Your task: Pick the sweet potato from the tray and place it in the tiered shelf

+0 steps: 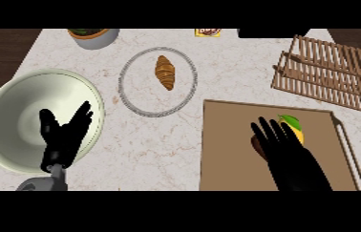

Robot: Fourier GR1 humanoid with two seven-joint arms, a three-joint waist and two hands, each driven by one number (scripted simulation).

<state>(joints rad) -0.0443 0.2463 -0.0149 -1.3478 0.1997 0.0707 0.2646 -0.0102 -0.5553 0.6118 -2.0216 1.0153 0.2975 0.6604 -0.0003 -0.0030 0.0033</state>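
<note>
Right hand (288, 152) is lying over the brown tray (226, 150), fingers straight and spread — covering most of the reddish sweet potato (258, 145), which is showing at its left edge. A yellow lemon (294, 127) is sitting just beside the fingertips. Wooden shelf (321, 68) is standing beyond the tray. Left hand (63, 133) is resting open over a pale bowl (28, 88) — a croissant (165, 72) is lying on a plate (134, 97) nearby.

Even, soft light covers the pale marble counter (211, 59) without glare, shadows stay faint, and detail blurs slightly toward its dark edges at the far left corner.
</note>
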